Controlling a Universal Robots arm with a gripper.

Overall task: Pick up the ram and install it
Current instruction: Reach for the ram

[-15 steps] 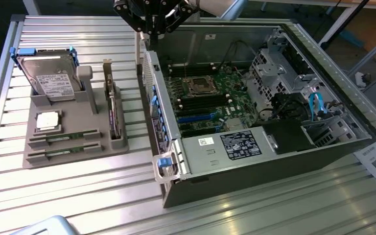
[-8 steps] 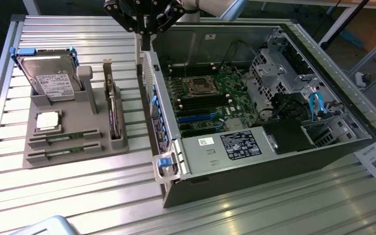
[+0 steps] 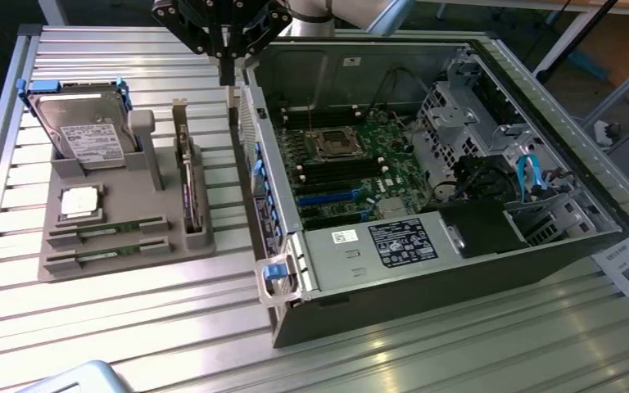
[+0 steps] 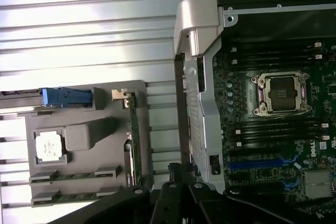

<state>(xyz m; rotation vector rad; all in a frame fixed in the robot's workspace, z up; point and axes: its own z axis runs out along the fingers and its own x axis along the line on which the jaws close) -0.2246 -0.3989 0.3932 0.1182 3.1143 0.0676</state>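
My black gripper [image 3: 225,78] hangs closed and empty beside the grey plastic holder [image 3: 128,206]; I'd square it across the slim green ram stick [image 3: 107,228] slotted there.

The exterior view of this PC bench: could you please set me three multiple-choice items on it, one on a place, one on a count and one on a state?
1. Where do the ram sticks stand?
A. In the front slots of the gray holder
B. In a person's hand
C. On the floor

2. How many ram sticks are in the holder?
A. One
B. Two
C. Four

3. The processor socket inside the computer case is:
A. Under a cooler
B. Empty
C. Holding a silver chip

Answers:
1 A: they stand on edge in the holder, just in front of the processor chip.
2 B: two green sticks stand side by side in two slots.
3 B: the socket's dark centre is bare inside its metal frame.
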